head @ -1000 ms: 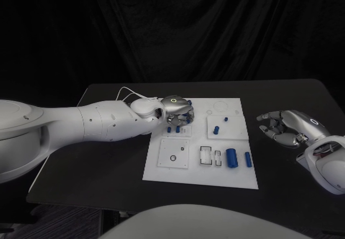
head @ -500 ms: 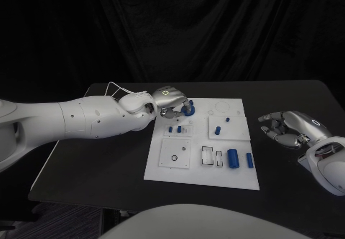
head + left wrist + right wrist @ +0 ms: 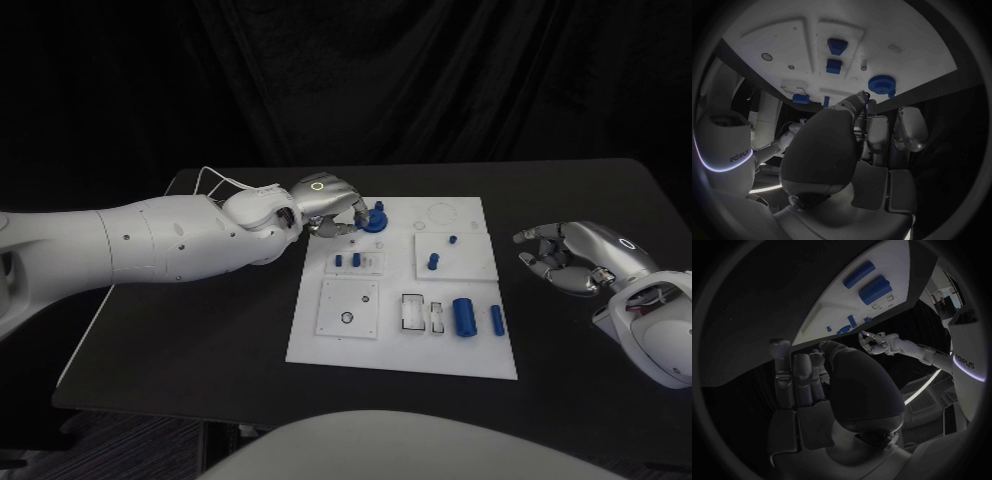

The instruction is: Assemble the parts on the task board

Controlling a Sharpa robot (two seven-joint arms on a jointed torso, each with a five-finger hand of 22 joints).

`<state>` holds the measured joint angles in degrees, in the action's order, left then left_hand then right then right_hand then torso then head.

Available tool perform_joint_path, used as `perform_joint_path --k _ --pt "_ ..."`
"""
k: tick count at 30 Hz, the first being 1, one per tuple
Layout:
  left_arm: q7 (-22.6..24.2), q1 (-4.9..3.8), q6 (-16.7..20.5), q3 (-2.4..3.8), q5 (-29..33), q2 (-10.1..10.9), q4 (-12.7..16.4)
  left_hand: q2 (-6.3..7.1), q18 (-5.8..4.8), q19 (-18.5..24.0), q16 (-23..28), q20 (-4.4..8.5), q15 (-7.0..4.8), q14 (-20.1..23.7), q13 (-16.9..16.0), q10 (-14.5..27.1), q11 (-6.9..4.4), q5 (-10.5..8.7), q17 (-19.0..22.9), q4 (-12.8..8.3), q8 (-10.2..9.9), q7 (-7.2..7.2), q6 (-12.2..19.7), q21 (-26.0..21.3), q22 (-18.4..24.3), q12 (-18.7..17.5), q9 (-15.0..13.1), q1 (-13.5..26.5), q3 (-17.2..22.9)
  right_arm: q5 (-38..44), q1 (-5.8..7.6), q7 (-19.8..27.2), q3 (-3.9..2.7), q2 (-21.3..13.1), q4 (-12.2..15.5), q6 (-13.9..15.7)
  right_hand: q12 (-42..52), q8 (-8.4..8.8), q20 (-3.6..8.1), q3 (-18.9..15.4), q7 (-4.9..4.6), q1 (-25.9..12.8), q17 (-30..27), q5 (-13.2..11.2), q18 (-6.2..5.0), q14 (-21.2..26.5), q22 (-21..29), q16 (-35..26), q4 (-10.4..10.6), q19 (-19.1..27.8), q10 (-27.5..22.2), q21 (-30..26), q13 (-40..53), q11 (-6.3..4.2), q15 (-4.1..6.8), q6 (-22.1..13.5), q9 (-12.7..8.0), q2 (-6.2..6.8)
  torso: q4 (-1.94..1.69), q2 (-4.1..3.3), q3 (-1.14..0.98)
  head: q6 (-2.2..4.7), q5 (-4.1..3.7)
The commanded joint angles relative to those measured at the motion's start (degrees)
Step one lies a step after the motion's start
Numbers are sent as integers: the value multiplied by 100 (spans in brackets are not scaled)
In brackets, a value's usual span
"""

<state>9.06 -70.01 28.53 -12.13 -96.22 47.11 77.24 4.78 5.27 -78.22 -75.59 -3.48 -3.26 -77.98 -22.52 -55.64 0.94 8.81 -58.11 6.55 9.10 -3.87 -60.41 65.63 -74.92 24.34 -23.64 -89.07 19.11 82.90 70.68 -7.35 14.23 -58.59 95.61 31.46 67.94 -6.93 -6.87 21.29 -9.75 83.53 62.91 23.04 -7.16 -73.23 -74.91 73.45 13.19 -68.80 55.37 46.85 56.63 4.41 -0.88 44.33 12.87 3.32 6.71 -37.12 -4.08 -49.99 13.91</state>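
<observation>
Nearest the camera in the head view, in the lower middle of the frame, the white task board [image 3: 404,345] is seen on the black table [image 3: 188,330]; along its near right part a large blue cylinder [image 3: 464,315] and a thinner blue peg [image 3: 496,319] lie side by side beside two rectangular cut-outs; a small dark ring [image 3: 348,318] is seen on the near left panel. At the right edge, off the board, the right hand [image 3: 574,258] is held above the table with its fingers curled inward and nothing in them. Further up the board, two short blue pins [image 3: 348,260] stand in the left middle panel, and a blue pin [image 3: 434,262] stands in the right middle panel. Farthest, at the board's upper left corner, the left hand [image 3: 329,204] is seen with its fingers close beside a blue gear [image 3: 375,217]; whether anything is actually gripped cannot be told; in the left wrist view the gear [image 3: 881,84] sits on the board just past the fingertips [image 3: 859,98].
</observation>
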Motion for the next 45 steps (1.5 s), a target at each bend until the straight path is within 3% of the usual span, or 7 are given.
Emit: perform_joint_path --k 1,20,45 --pt "-51 24 -110 4 2 -19 -13 12 -13 41 34 1 8 58 10 -49 -21 4 23 -4 -11 -13 5 -34 -831 -41 6 54 -18 9 -12 14 -3 -5 9 -23 -30 -14 -17 28 5 -27 -5 22 -112 32 -397 -23 -10 8 -39 -21 -5 20 -8 30 -4 35 3 -8 2 -1 2" --pt "-162 180 -343 4 2 -84 -148 10 -8 60 71 -2 13 91 25 -59 -18 -32 90 2 -19 -15 11 -69 -822 -58 9 62 -19 8 -29 22 -3 -12 18 -16 -33 -11 -18 31 4 -28 -11 22 -112 38 -396 -28 -11 11 -43 -27 -7 21 -9 29 -7 36 7 -6 2 -1 6" --pt "-216 211 -527 4 2 -142 -197 9 -11 60 106 -5 19 120 46 -68 -8 -68 143 9 -34 -23 25 -65 -824 -84 14 71 -18 8 -37 19 -3 5 13 -43 -39 -9 -20 41 3 -24 -10 23 -112 41 -396 -31 -17 14 -53 -33 -14 25 -11 30 -11 34 6 -7 0 -1 0"
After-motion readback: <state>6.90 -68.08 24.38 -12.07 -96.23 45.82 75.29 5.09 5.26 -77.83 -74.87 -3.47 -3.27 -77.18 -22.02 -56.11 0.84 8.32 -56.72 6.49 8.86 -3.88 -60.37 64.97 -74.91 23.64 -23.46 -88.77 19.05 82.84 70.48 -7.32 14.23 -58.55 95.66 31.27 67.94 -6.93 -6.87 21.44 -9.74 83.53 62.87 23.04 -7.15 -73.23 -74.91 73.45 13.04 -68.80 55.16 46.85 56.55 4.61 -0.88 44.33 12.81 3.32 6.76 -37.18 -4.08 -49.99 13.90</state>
